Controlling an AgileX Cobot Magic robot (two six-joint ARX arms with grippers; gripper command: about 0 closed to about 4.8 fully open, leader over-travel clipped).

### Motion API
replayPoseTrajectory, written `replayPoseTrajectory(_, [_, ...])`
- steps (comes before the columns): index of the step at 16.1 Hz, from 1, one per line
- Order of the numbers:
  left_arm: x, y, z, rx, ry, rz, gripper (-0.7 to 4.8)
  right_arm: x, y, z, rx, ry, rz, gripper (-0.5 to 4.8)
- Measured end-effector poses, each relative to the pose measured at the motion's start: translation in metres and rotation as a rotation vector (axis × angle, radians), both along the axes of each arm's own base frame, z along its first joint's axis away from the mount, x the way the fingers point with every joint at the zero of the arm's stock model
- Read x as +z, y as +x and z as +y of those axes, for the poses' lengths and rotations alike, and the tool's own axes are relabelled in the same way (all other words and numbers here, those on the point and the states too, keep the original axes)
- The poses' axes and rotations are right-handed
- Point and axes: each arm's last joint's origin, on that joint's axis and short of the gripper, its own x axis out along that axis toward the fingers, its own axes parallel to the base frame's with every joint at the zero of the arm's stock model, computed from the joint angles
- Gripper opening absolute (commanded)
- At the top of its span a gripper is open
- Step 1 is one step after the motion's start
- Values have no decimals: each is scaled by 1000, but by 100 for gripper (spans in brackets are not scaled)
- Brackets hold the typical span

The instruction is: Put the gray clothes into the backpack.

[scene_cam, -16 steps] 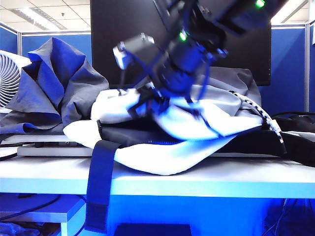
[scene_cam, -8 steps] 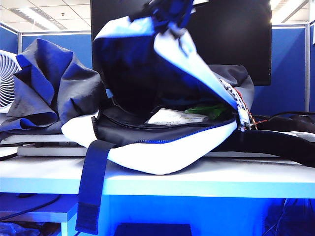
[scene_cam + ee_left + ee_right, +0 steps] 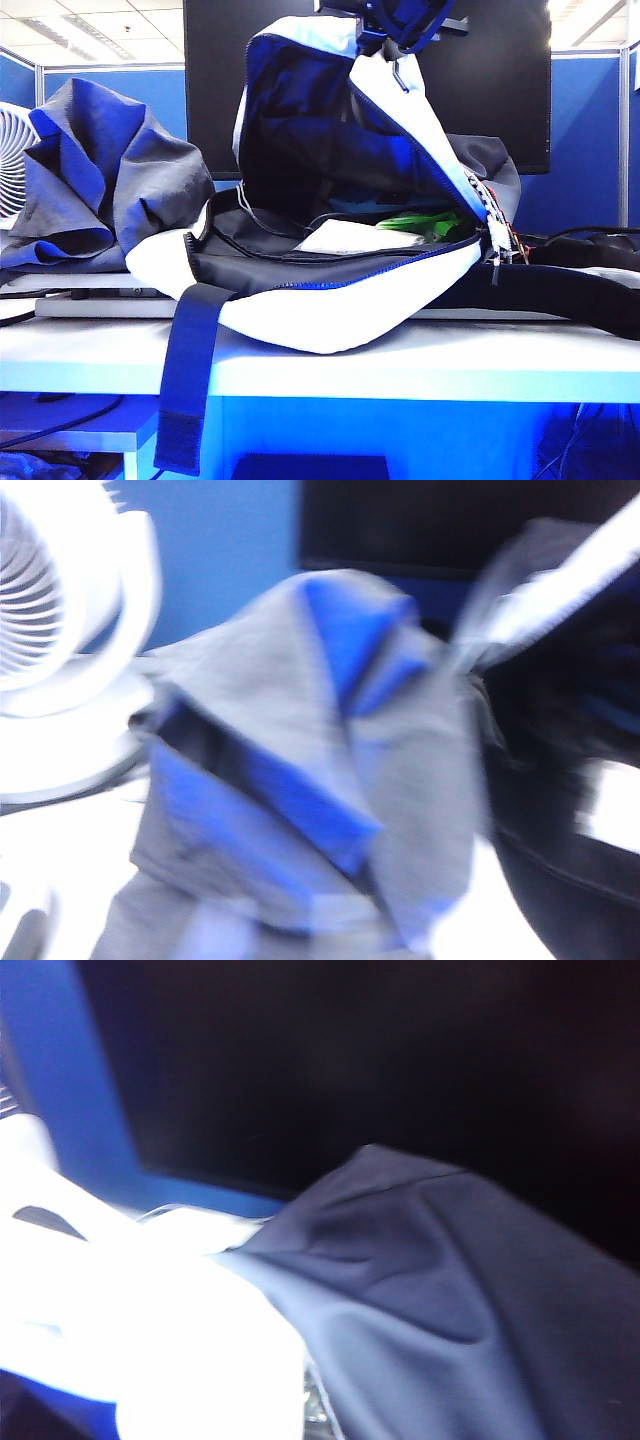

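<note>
The white backpack point(image 3: 330, 300) is lying on the white counter point(image 3: 420, 375) with its mouth gaping toward the camera, its top flap point(image 3: 400, 110) being held high at the upper edge of the exterior view by the right end effector point(image 3: 395, 25), whose jaws are closed on the flap's white fabric. A dark navy strap point(image 3: 190, 380) is hanging over the counter's front edge, and a paper sheet point(image 3: 350, 237) and something green point(image 3: 420, 222) are showing inside the dark lining. The gray clothes point(image 3: 100, 185) are sitting in a crumpled heap (bluish in the folds) just left of the backpack, touching its side, with a white round fan point(image 3: 15, 160) behind them. The left end effector is not showing in any view; its wrist camera is looking at the gray clothes point(image 3: 310, 770), so I cannot tell its state.
</note>
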Motion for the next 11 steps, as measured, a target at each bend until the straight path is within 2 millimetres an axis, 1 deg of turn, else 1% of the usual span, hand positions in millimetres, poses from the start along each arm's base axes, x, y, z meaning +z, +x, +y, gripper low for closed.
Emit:
replayPoseTrajectory(2, [-6, 16, 1, 29, 6, -18, 479, -1, 0, 1, 55, 15, 21, -6])
replayPoseTrajectory(3, [-8, 27, 2, 38, 10, -72, 479, -1, -1, 1, 70, 40, 35, -6])
replayPoseTrajectory(4, [-14, 41, 2, 41, -6, -103, 479, -1, 0, 1, 71, 55, 40, -6])
replayPoseTrajectory(5, [-27, 57, 2, 41, -110, -110, 479, -1, 0, 1, 72, 57, 41, -6])
replayPoseTrajectory(6, [-33, 67, -2, 35, -195, -114, 479, -1, -1, 1, 72, 56, 44, -6])
replayPoseTrajectory(8, [-43, 92, -17, -2, -232, -70, 479, -1, -1, 1, 77, 56, 46, -6])
replayPoseTrajectory(10, [-47, 122, -38, -56, -174, -60, 479, -2, -1, 2, 115, 54, 56, -5])
replayPoseTrajectory(11, [-49, 135, -43, -13, -144, -65, 479, -3, -2, 3, 141, 49, 70, -6])
